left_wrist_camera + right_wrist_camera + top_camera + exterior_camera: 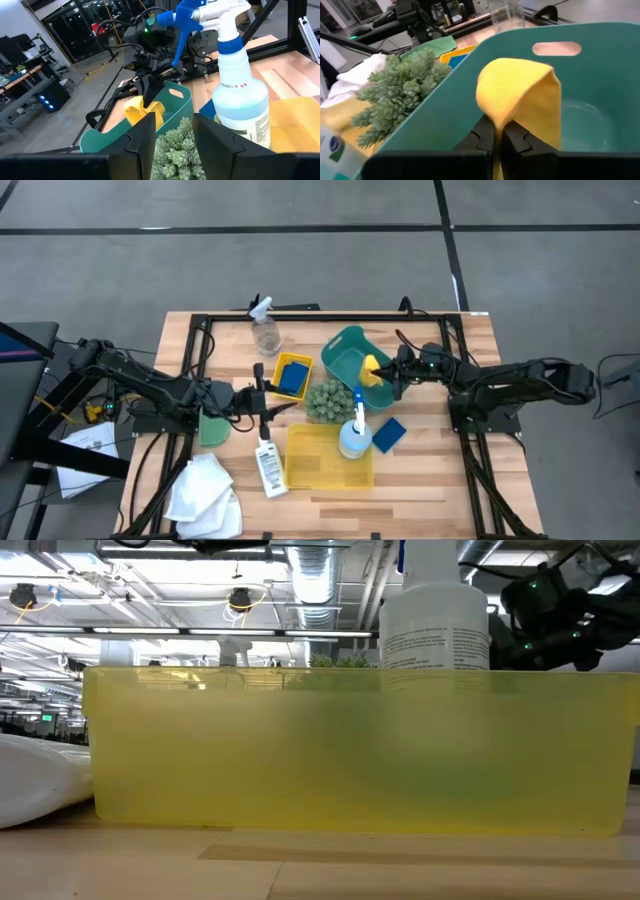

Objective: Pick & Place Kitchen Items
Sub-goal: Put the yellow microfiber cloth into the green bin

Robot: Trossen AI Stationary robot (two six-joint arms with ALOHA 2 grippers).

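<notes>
My right gripper (499,131) is shut on a yellow cloth (520,95) over the teal basket (343,348), right of the table's middle. The left wrist view shows that cloth (142,111) hanging from the right gripper (150,87) into the basket (100,142). My left gripper (268,402) stands open and holds nothing, at the left of the green bumpy ball (327,400), pointing toward it. A blue-and-white spray bottle (355,432) stands upright at the large yellow bin's (325,458) right end. A blue sponge (293,376) lies in the small yellow bin (292,361). My right gripper pinches a fold of the yellow cloth (496,117) between its two fingers. The fingers come from the table's right side, slanting a little downward. The cloth bulges past the fingertips and hangs slack below them inside the basket; whether its lower end rests on the basket's floor stays hidden.
A clear spray bottle (265,330) stands at the far side. A small white bottle (268,467), white cloths (205,490) and a green piece (213,427) lie at the near left. A second blue sponge (388,433) lies right of the spray bottle. A black frame (330,315) borders the table.
</notes>
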